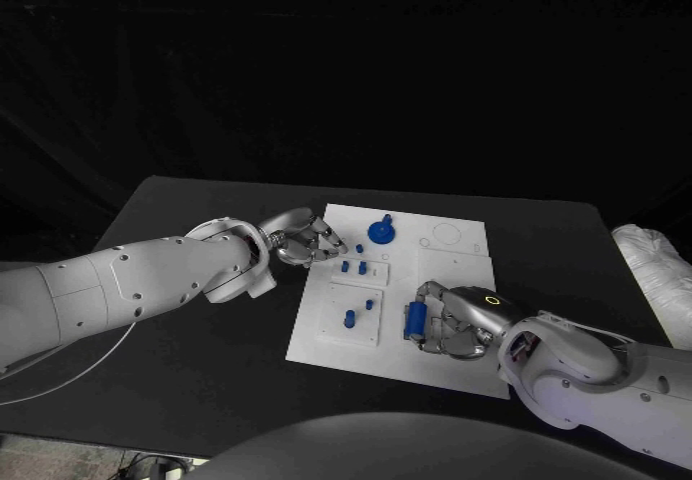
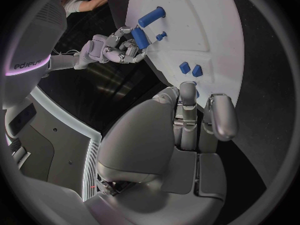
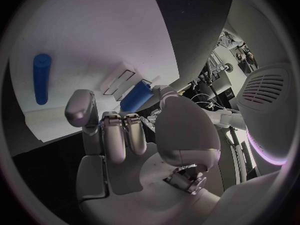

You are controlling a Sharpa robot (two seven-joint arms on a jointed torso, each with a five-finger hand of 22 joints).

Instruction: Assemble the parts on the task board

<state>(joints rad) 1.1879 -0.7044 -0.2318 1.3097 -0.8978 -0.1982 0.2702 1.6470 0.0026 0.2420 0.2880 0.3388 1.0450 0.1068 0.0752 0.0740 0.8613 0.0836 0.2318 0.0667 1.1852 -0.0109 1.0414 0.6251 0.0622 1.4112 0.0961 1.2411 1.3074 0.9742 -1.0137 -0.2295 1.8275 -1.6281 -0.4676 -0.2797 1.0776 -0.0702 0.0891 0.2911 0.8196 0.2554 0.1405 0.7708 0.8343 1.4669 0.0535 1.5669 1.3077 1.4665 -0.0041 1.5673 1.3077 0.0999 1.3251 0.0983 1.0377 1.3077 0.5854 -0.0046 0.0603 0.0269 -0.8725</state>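
The white task board point(image 1: 447, 262) lies mid-table. My right hand point(image 1: 450, 322) is over its near right part and pinches a blue cylinder point(image 1: 415, 318) between thumb and fingers; the same cylinder point(image 3: 136, 97) shows in the right wrist view, above the board's slots point(image 3: 122, 82). A blue peg point(image 1: 349, 319) stands upright in the near left block, also seen as the peg point(image 3: 42, 77). A round blue knob point(image 1: 381, 232) stands at the far side. Two small blue blocks point(image 2: 190, 69) sit mid-left. My left hand point(image 1: 306, 240) is at the board's far left edge, its fingers point(image 2: 187, 110) loosely curled and holding nothing I can see.
The board carries raised white blocks point(image 1: 361, 272) and an engraved ring point(image 1: 447, 235) at its far right. A white cloth bundle point(image 1: 652, 265) lies at the table's right edge. Bare black table point(image 1: 202, 330) spreads to the left and front.
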